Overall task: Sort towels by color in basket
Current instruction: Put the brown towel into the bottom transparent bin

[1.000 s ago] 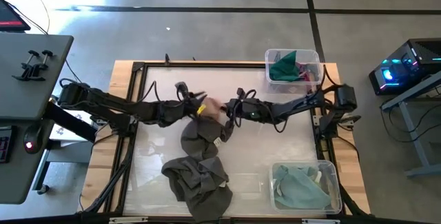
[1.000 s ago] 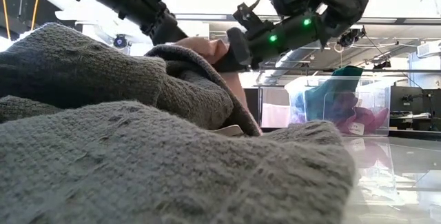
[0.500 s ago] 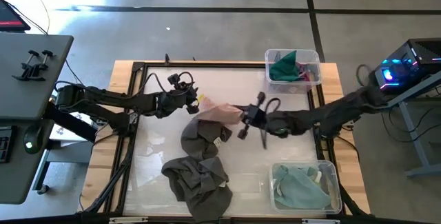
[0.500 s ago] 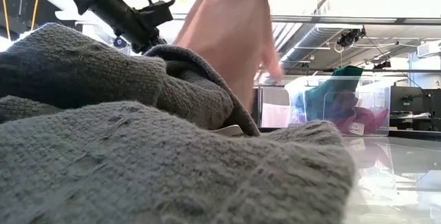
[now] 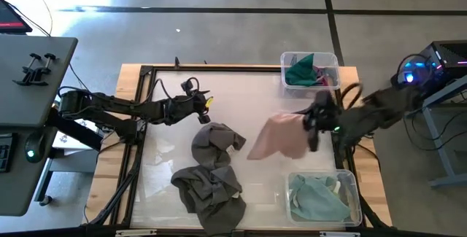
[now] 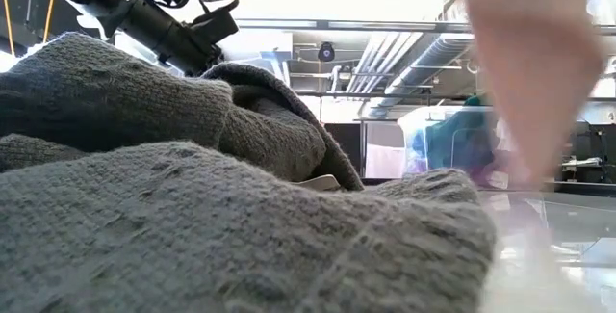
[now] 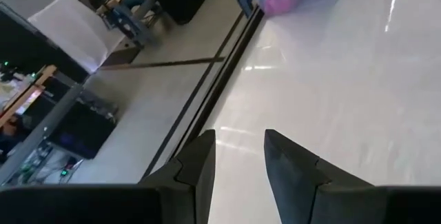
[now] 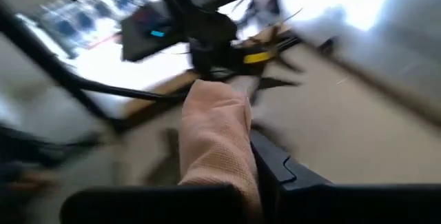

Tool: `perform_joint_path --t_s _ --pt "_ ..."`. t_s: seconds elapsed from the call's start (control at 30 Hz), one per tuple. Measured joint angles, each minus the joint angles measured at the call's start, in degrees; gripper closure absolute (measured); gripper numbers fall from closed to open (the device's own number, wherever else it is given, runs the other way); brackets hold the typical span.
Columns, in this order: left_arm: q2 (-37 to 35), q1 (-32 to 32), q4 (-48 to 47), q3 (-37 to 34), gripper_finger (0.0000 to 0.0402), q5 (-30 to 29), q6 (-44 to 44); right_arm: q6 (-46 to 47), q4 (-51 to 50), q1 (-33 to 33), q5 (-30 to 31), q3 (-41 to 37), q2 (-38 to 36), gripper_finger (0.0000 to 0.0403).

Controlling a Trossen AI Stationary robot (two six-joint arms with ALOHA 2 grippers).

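Observation:
My right gripper (image 5: pixel 307 125) is over the table's right part, shut on a peach-pink towel (image 5: pixel 277 138) that also shows blurred in the low view (image 6: pixel 539 72). My left gripper (image 5: pixel 206 117) is open and holds nothing; it hovers by the far end of a heap of dark grey towels (image 5: pixel 211 171) that lies on the table's middle and near part. The far-right basket (image 5: pixel 334 62) holds dark green and magenta towels (image 5: pixel 300 71). The near-right basket (image 5: pixel 350 186) holds pale mint towels (image 5: pixel 315 199). My right gripper pinches the peach-pink towel's upper end (image 8: pixel 219 124) between its two fingers (image 8: pixel 274 167); whether it has an edge or a fold does not show. The towel hangs slack below the gripper, trailing toward the table's left, with its lower end (image 6: pixel 525 173) about at table height.
A dark frame (image 5: pixel 142 120) runs around the tabletop (image 5: pixel 255 91). A grey side table with clamps (image 5: pixel 33 65) stands to the left, and a lit device (image 5: pixel 416 76) sits on a stand to the right. Bare tabletop lies between the grey heap and the two baskets.
My right gripper has carried the peach-pink towel up off the far end of the grey heap and swung it fast toward the table's right edge, between the two baskets. My left gripper has drawn back a little toward the left. The grey heap has stayed put.

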Motion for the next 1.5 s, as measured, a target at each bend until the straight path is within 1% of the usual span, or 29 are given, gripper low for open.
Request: perform_joint_path --t_s 0.13,0.23,0.3,0.37,0.43,0.53,0.6,0.73,0.83,0.93,0.97,1.03,1.1,1.3,1.47,1.5 --pt "0.0 -0.1 0.8 0.0 0.0291 0.4 0.7 9.5 -5.1 2.6 -10.5 11.1 2.0 0.04" --pt "0.0 -0.1 0.7 0.0 0.0291 0.4 0.7 13.1 -10.3 7.3 -16.2 18.0 4.7 0.04" --pt "0.0 -0.1 0.7 0.0 0.0291 0.9 0.7 19.1 -16.5 11.0 -16.5 22.3 7.0 0.04" --pt "0.0 -0.1 1.0 0.0 0.0291 1.8 0.8 28.0 -23.0 14.8 -16.2 26.6 9.3 0.04" --pt "0.0 -0.1 1.6 0.0 0.0291 3.0 0.8 35.3 -27.8 18.8 -14.3 30.8 11.6 0.04" --pt "0.0 -0.1 2.2 0.0 0.0291 4.6 0.8 41.6 -31.8 24.4 -9.7 36.6 15.1 0.04" --pt "0.0 -0.1 3.6 0.0 0.0291 5.0 0.8 42.4 -31.6 27.6 -6.9 40.3 17.5 0.0401" --pt "0.0 -0.4 6.8 0.0 0.0291 5.3 0.6 37.9 -24.0 31.9 0.3 37.6 17.0 0.0401" --pt "0.0 -1.2 10.1 0.1 0.0291 5.8 0.3 29.4 -19.0 33.3 3.6 37.5 17.2 0.0401" --pt "0.0 -1.9 12.5 0.1 0.0291 6.2 1.2 18.8 -12.6 33.5 3.6 37.5 18.0 0.0401" --pt "0.0 -2.3 13.2 0.1 0.0291 6.1 1.7 17.1 -11.4 33.5 2.5 37.5 18.3 0.0401" --pt "0.0 -3.1 14.1 0.1 0.0291 6.1 2.6 16.9 -10.8 34.3 1.3 37.5 18.9 0.0401" --pt "0.0 -3.7 14.8 0.1 0.0291 6.2 3.2 19.9 -13.3 35.7 1.6 37.5 19.6 0.0401" --pt "0.0 -4.3 15.6 0.1 0.0291 6.1 3.2 38.5 -24.0 40.2 2.1 37.5 22.1 0.0401" --pt "0.0 -4.3 14.8 0.1 0.0291 6.1 2.7 49.7 -35.6 42.7 7.3 37.4 24.0 0.0401" --pt "0.0 -4.3 14.8 0.1 0.0291 6.1 2.7 49.2 -34.6 42.8 9.4 36.6 24.2 0.0401"
